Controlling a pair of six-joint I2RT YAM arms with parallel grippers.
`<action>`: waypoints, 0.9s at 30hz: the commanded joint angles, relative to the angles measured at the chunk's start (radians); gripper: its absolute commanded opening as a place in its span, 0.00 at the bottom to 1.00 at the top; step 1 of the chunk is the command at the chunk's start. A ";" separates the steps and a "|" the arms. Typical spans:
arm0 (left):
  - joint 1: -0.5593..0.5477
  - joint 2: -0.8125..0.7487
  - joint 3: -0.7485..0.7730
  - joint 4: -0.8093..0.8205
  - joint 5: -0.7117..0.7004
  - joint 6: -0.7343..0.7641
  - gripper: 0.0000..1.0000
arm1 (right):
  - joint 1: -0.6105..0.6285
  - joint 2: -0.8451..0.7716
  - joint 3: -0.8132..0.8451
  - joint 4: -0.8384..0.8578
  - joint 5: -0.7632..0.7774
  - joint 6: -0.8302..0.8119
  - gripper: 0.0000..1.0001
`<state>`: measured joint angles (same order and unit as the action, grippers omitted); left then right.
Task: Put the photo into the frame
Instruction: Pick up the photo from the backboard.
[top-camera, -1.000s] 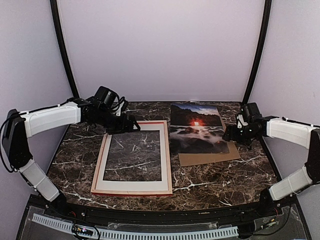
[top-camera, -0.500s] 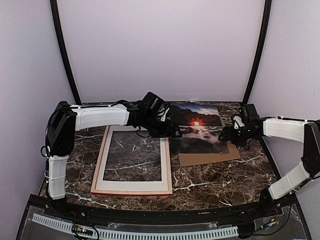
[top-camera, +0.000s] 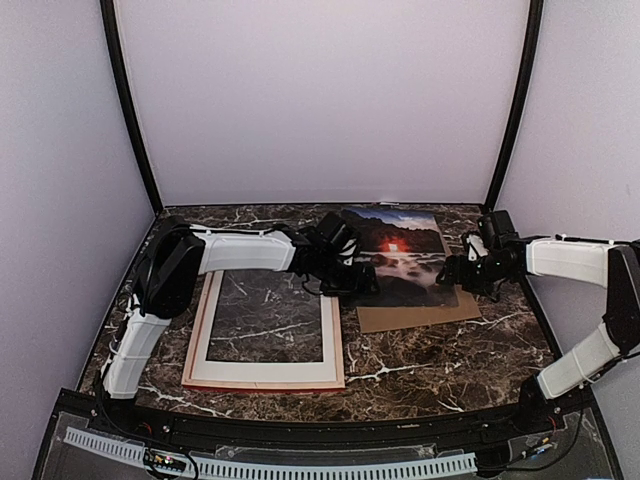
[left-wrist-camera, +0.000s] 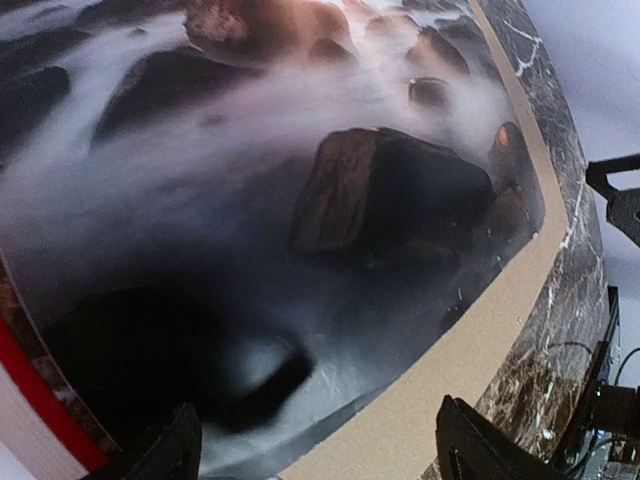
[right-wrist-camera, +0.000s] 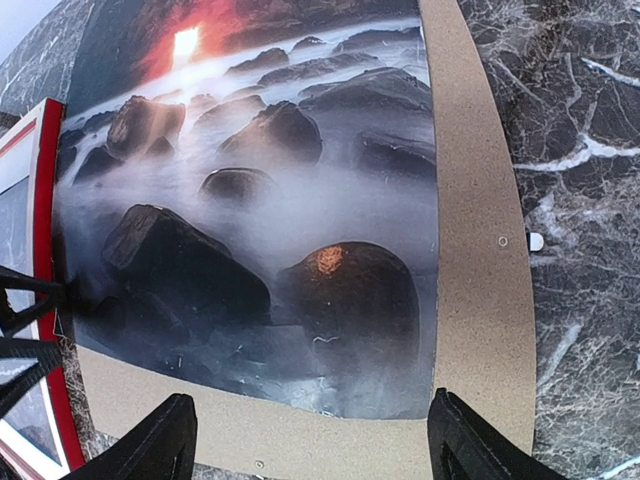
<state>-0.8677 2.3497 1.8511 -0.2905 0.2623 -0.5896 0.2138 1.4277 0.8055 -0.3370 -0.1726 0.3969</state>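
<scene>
The photo (top-camera: 395, 255), a dark landscape print with a red sun glow, lies flat at the back middle on a brown backing board (top-camera: 420, 313). The frame (top-camera: 262, 374) lies to its left, pale side up with a red outer edge, marble showing through its opening. My left gripper (top-camera: 365, 283) is open and empty, low over the photo's near left corner (left-wrist-camera: 300, 150), its jaws straddling the photo's near edge and the board (left-wrist-camera: 470, 350). My right gripper (top-camera: 452, 272) is open and empty at the photo's near right corner (right-wrist-camera: 270, 200), over the board (right-wrist-camera: 480, 250).
The frame's red edge shows in the left wrist view (left-wrist-camera: 40, 400) and the right wrist view (right-wrist-camera: 45, 200). The left fingers (right-wrist-camera: 25, 330) show at the photo's left edge. The dark marble table (top-camera: 450, 360) ends at side walls and black corner posts.
My left arm has swung right, from the frame's far edge to the photo's near left corner. My right gripper has shifted slightly left toward the photo. Photo and frame have not moved.
</scene>
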 joint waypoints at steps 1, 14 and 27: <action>0.003 -0.015 0.016 -0.002 -0.105 -0.027 0.84 | -0.005 -0.026 -0.019 0.023 -0.002 -0.010 0.81; 0.006 -0.033 -0.037 -0.039 -0.226 -0.035 0.85 | -0.005 0.032 -0.015 0.056 0.004 -0.021 0.81; 0.030 -0.053 -0.090 -0.032 -0.299 -0.049 0.86 | -0.007 0.119 0.024 0.079 0.021 -0.033 0.81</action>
<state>-0.8577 2.3257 1.7954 -0.2409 0.0391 -0.6315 0.2138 1.5127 0.7967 -0.2947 -0.1608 0.3752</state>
